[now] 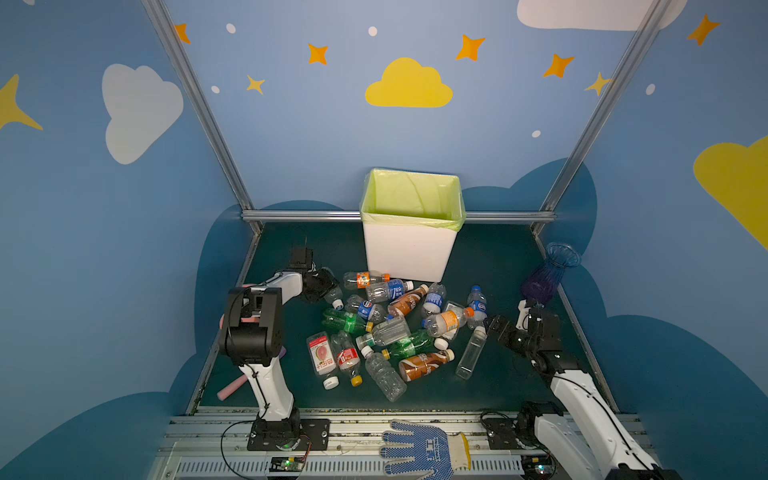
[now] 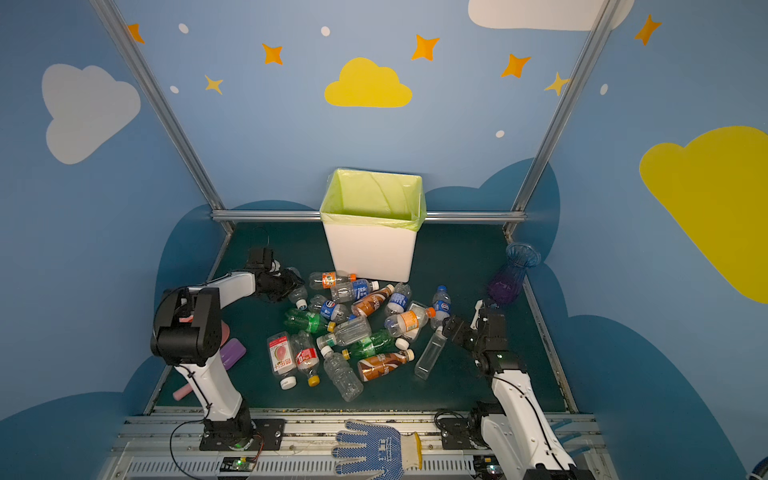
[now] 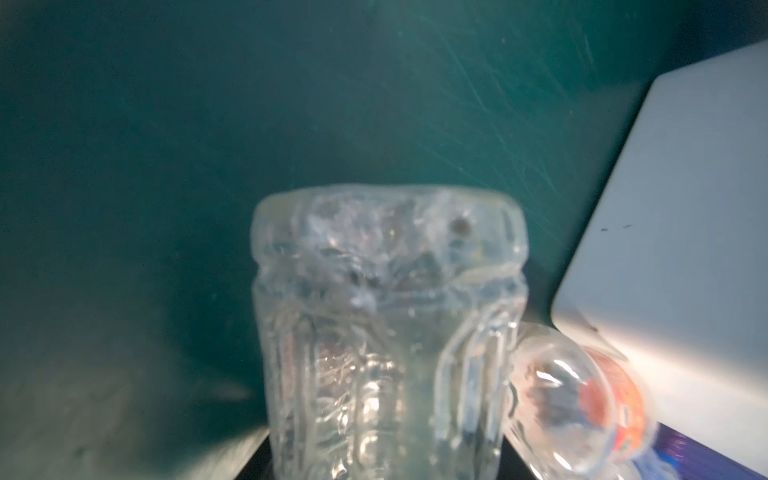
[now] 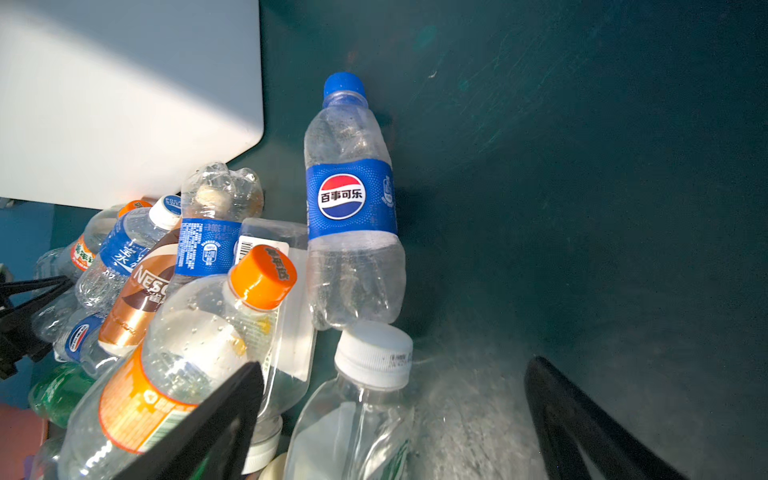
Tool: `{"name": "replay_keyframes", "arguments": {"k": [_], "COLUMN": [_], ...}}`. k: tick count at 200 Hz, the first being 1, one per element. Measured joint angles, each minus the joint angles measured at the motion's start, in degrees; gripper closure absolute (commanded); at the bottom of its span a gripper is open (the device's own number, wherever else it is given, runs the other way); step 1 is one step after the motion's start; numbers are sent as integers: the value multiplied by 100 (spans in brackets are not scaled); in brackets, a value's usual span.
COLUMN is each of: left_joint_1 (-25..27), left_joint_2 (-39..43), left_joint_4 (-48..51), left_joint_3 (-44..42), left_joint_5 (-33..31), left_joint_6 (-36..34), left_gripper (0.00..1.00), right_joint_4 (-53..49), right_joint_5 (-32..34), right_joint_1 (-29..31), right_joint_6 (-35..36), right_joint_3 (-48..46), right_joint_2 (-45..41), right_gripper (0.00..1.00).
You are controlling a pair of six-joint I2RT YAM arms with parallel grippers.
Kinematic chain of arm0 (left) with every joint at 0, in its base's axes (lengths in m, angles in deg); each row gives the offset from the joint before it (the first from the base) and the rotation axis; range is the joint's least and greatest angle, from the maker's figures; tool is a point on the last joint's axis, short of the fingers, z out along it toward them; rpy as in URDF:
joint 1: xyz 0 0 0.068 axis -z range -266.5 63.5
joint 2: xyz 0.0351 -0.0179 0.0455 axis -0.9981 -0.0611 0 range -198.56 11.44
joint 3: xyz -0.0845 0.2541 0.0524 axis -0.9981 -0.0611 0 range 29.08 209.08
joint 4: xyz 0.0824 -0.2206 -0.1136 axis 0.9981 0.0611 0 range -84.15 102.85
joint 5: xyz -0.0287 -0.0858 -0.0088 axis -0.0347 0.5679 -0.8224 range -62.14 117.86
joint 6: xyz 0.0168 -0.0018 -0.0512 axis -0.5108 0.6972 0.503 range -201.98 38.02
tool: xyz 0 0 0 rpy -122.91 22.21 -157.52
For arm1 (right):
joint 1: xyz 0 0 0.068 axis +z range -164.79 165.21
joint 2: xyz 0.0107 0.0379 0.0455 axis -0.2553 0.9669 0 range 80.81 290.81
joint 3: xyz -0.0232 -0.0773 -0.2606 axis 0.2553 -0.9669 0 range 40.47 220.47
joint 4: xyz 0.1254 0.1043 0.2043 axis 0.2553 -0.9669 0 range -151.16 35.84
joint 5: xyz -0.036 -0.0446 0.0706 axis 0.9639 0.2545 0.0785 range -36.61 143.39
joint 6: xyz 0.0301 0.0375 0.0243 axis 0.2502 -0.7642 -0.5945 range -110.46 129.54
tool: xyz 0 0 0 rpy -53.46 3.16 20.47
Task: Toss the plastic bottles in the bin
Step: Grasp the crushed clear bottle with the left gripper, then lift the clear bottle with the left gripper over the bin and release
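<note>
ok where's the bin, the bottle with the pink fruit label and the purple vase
bin (image 1: 407, 253), in a top view, on its white front wall
bottle with the pink fruit label (image 1: 321, 354), in a top view, on the label
purple vase (image 1: 542, 282), in a top view, on its ribbed body

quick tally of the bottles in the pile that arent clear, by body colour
green bottles: 2
brown bottles: 2
total: 4
</note>
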Motion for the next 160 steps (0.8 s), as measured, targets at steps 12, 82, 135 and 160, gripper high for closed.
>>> {"name": "replay_keyframes", "arguments": {"k": [12,82,135,160], "left_joint_1": [-72,-533,841,1757], "left_joint_2": [216,2441,1357,-1296], "left_joint_4": [22,-774,-1174,439], "left_joint_3": [-15,1705,4625,8327], "left_joint_5": [72,-116,-354,-273], "left_joint_6": [61,372,24,-367], "left_gripper": [46,46,32,3], "right_joint_4": [-46,-267,-293,-247], "right_joint_5": [37,271,361,153], "right_joint_1": [0,-20,-31,-31], "right_joint_6": [-42,-151,-247,-289], "right_joint_3": [2,614,667,680], "right_joint_2": [-17,175,107,203], "right_gripper": [3,3,3,3]}}
